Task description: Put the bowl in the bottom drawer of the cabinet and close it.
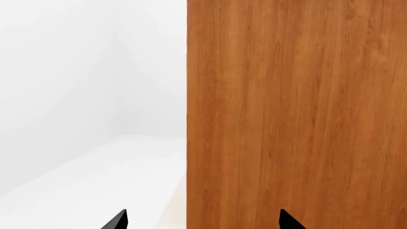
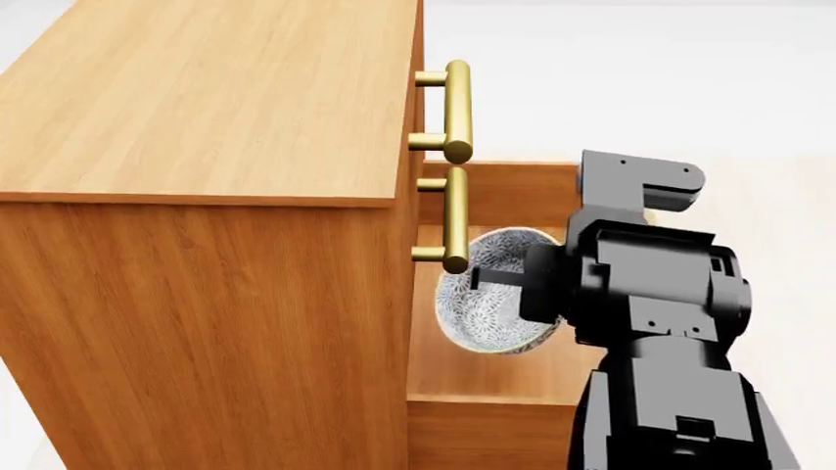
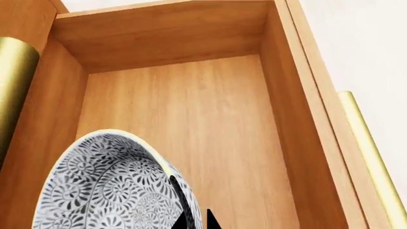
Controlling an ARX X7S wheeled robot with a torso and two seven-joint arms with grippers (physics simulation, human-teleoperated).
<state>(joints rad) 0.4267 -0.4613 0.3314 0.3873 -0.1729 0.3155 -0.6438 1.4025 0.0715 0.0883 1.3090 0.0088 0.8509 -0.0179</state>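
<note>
The speckled bowl (image 2: 496, 318) hangs tilted on its side over the open bottom drawer (image 2: 503, 397) of the cabinet (image 2: 196, 108). My right gripper (image 3: 198, 222) is shut on the bowl (image 3: 102, 186), one finger inside its rim and one outside. In the right wrist view the drawer's wooden floor (image 3: 190, 119) lies bare beyond the bowl, and the drawer's brass handle (image 3: 369, 152) runs along its front edge. My left gripper (image 1: 203, 222) is open with nothing between its fingers and faces the cabinet's side panel (image 1: 299, 114). The left arm is out of the head view.
Two brass handles (image 2: 457, 108) (image 2: 453, 220) of the upper drawers stick out just above the bowl. The right arm (image 2: 653, 323) covers the drawer's front right part. White floor (image 1: 95, 181) lies beside the cabinet.
</note>
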